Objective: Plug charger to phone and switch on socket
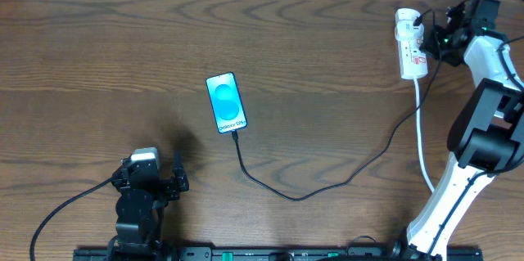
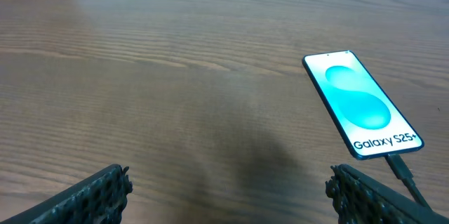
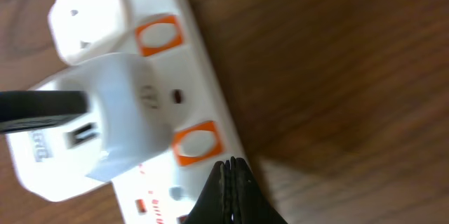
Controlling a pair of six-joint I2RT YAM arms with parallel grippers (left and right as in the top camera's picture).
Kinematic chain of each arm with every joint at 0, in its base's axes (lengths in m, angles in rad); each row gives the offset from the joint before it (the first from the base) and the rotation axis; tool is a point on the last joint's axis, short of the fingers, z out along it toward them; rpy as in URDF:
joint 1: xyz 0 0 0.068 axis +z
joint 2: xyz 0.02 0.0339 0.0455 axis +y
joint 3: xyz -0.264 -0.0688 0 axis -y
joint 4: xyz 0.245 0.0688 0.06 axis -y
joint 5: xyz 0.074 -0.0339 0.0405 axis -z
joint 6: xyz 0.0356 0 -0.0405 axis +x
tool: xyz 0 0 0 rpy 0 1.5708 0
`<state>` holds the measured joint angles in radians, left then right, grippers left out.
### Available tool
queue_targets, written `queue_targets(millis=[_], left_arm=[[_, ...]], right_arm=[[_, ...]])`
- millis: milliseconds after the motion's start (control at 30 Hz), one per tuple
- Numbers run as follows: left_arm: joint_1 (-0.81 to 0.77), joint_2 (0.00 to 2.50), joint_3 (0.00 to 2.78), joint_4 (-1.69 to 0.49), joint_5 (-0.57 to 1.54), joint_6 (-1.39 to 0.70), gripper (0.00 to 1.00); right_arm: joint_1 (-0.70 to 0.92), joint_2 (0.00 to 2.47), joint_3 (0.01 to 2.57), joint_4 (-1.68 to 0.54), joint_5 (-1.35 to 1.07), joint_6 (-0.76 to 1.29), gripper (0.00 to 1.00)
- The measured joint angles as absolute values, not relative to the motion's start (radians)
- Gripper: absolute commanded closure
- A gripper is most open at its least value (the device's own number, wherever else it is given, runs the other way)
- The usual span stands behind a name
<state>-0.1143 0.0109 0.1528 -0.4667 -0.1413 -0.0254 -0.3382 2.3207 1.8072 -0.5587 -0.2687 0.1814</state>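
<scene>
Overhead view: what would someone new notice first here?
The phone, its cyan screen glowing mid-table, with the black charger cable curving from its lower edge toward the right. At the far right, the right gripper, fingers closed, sits by an orange switch on the white socket.

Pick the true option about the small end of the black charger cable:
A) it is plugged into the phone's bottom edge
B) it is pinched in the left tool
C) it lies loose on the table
A: in the left wrist view the cable runs straight into the bottom edge of the phone, just below the "Galaxy S25+" band.
</scene>
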Motion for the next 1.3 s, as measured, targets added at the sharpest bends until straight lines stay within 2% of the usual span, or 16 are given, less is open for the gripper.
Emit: queue_targets(millis=[1300], left_arm=[[-0.114, 0.011, 0.153, -0.467, -0.141, -0.025, 0.07]], right_arm=[[-0.325, 2.32, 1.838, -0.516, -0.328, 0.182, 0.99]])
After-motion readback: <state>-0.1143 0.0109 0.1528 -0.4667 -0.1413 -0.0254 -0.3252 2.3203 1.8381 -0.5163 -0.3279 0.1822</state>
